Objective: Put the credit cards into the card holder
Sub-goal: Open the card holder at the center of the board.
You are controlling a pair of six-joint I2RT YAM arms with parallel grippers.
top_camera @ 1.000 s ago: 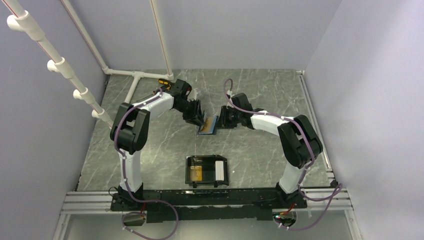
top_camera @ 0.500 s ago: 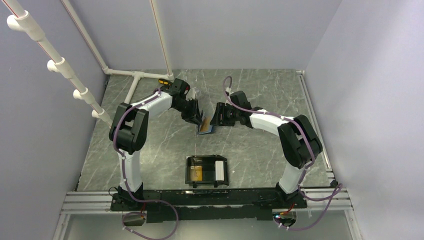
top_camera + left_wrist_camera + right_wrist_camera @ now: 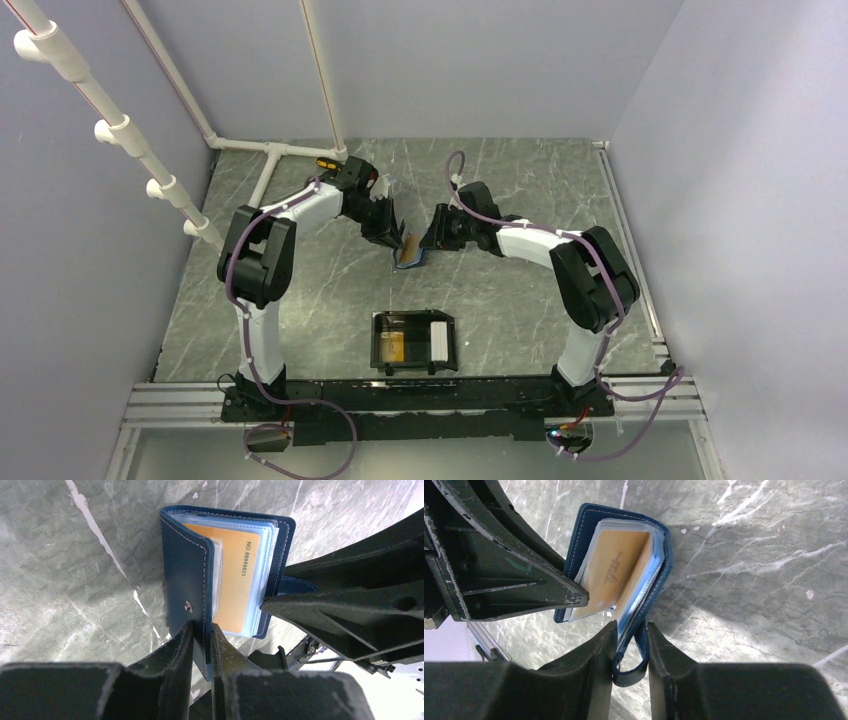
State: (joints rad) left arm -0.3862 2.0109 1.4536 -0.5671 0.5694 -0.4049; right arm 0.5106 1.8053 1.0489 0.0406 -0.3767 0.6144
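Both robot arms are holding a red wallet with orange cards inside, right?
No. The wallet is dark blue, not red, as the left wrist view shows. The left fingers and right fingers do hold it, with orange cards inside.

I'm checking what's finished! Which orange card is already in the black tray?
The lone card lying in the black tray; the other cards sit inside the blue wallet farther back.
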